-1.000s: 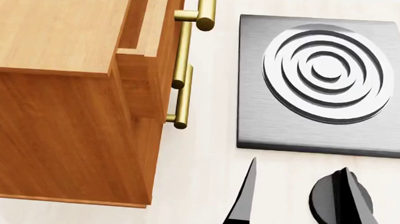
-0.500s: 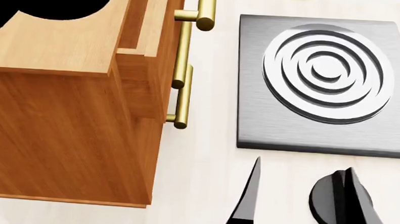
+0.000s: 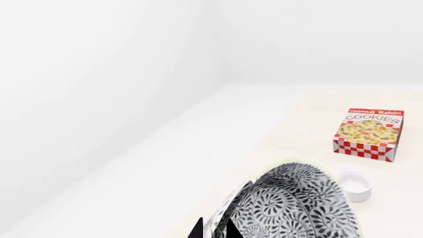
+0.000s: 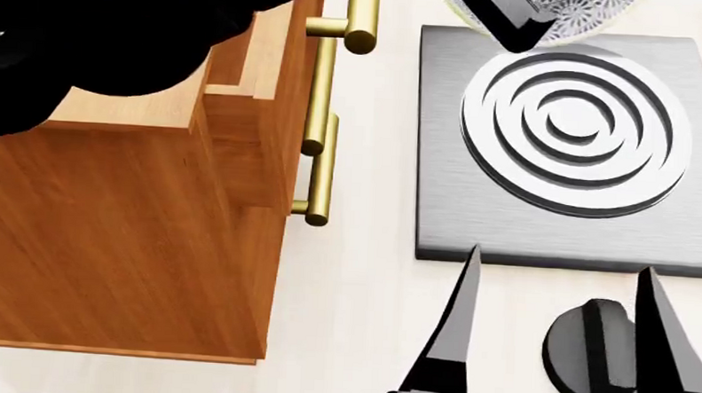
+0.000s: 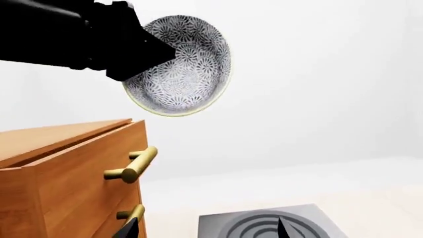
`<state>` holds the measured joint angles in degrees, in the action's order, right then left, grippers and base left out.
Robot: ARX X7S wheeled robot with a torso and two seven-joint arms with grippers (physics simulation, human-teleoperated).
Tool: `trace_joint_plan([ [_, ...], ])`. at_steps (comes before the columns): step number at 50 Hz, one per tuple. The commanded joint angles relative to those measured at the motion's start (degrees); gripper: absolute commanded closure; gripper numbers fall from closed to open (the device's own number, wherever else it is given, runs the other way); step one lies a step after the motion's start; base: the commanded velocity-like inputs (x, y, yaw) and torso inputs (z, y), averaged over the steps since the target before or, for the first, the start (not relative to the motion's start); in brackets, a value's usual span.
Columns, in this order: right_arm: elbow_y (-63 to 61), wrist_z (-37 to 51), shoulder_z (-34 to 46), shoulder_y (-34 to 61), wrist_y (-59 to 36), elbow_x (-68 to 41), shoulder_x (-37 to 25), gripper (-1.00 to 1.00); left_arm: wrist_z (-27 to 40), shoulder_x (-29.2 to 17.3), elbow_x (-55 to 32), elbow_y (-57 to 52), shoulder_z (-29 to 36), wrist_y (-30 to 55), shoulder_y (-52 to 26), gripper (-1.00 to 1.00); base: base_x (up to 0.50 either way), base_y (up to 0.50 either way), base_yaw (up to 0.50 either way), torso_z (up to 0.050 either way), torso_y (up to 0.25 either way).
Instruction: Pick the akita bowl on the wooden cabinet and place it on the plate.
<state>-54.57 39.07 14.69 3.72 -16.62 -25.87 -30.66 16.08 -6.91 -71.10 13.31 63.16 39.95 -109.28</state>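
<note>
Gripping the rim of the small round white bowl with the dense dark blue-grey pattern [image 5: 180, 67], the black left gripper [image 5: 158, 52] carries it tilted in mid-air, clear of the tall orange-brown wood-grain cabinet [image 4: 112, 230]. From the head camera, the bowl peeks in at 12 o'clock, over the far edge of the grey square stove with raised white rings [image 4: 573, 144], with the gripper's black fingers clamped across it. The left arm sweeps in as a dark mass over the cabinet top at 10 o'clock. Brass bar handles [image 4: 325, 115] run down the cabinet's front, just beside the stove.

Down at 5 o'clock, the right gripper [image 4: 558, 334] hangs low with its 2 black fingers spread well apart, nothing between them, over a round black knob [image 4: 593, 349] on the pale counter.

From the left wrist camera, the patterned bowl fills the near field against the fingers. Beyond it on the counter sit a plain small white cup [image 3: 355, 184] and a red-checked cookies box [image 3: 370, 134], apart from each other.
</note>
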Motion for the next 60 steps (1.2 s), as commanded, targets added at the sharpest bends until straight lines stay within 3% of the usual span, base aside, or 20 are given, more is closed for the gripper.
trace_joint_plan([
  [1,-0.9,0.5,-0.2,0.4,-0.3,-0.6,-0.5,-1.00,-3.4,-2.1,3.7,-5.1,0.2,-4.7,1.2,1.00,0.00,0.00,0.00,0.000,0.010],
  [32,-4.7,5.5,-4.5,6.2,-3.7,-9.8,-4.7,-1.00,-3.4,-6.7,4.4,-10.1,0.6,-7.4,6.4,1.00,0.00,0.00,0.00,0.000,0.000],
  [51,-5.2,17.0,2.0,16.8,0.3,-19.8,-15.5,-1.00,-4.4,-7.7,5.1,-10.5,0.8,-9.5,8.9,1.00,0.00,0.00,0.00,0.001,0.001],
  [60,-3.5,17.2,2.9,18.8,0.6,-21.2,-16.1,-1.00,-4.7,-9.1,4.3,-13.4,0.3,-10.2,10.1,1.00,0.00,0.00,0.00,0.000,0.000],
])
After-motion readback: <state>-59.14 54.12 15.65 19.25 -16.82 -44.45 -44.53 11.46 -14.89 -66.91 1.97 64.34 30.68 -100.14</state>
